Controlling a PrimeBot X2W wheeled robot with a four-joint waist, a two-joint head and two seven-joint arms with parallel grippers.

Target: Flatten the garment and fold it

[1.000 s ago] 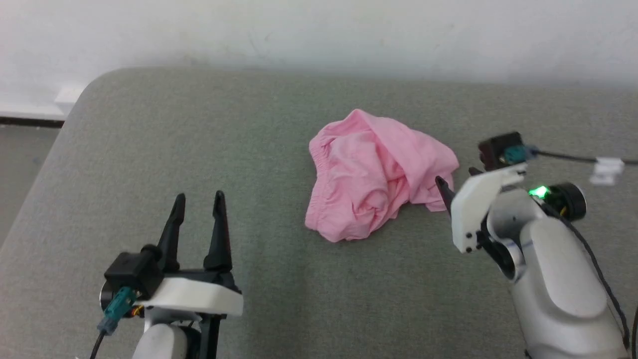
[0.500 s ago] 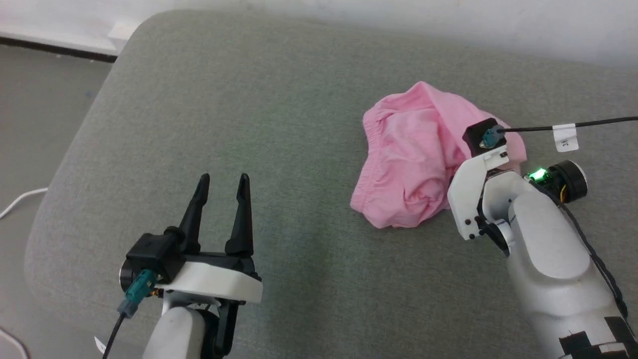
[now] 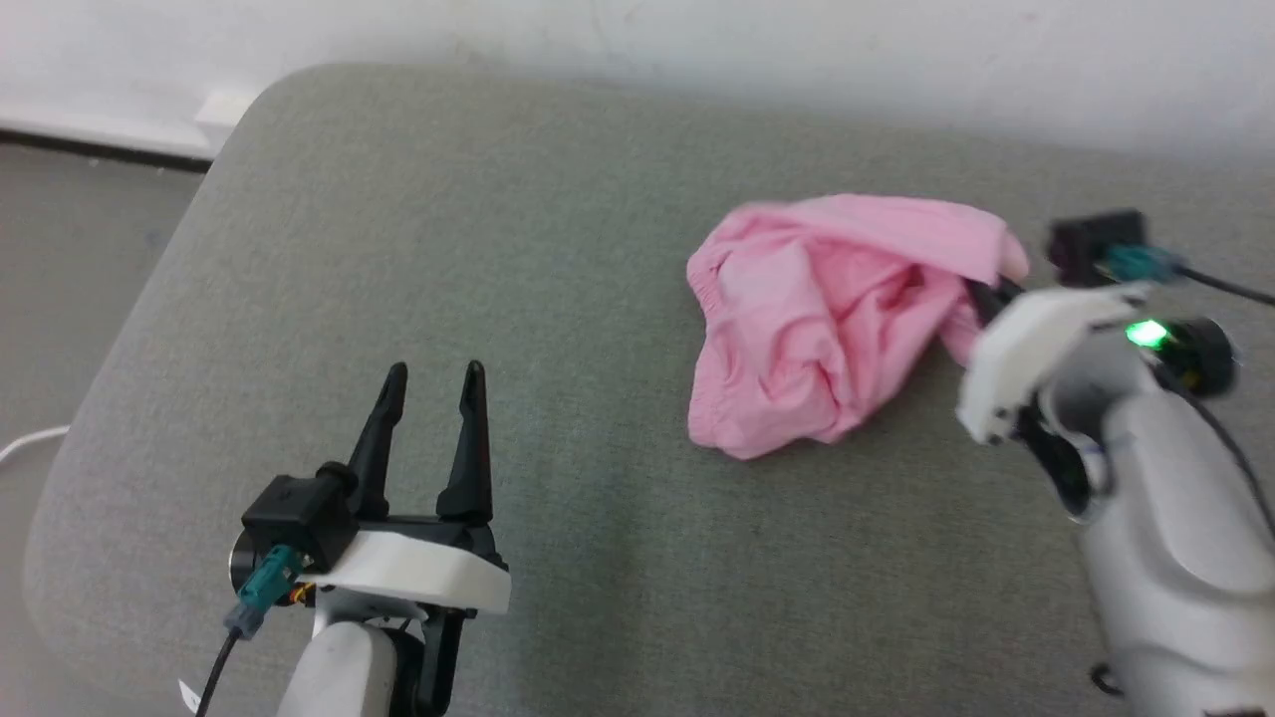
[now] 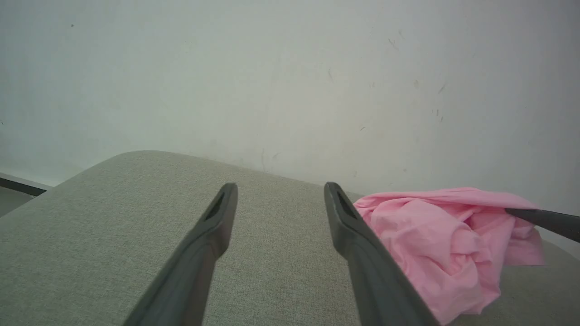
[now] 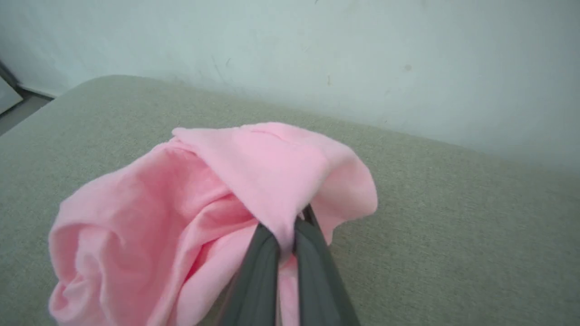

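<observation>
Grey padded surface [image 3: 498, 249] against a pale wall [image 3: 697, 40]. Your right gripper [image 5: 286, 233] is clamped on an edge of the garment [image 3: 807, 329] — the crumpled rest bunches just ahead of its fingers. Your left gripper [image 3: 432, 370] stands parted above the surface — the garment lies off to its right.

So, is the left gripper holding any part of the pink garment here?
No, the left gripper is open above the bare grey cushion, its fingers well apart from the garment in the head view.

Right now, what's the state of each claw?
Left claw: open, empty.
Right claw: shut on the light pink thin cloth garment.
</observation>
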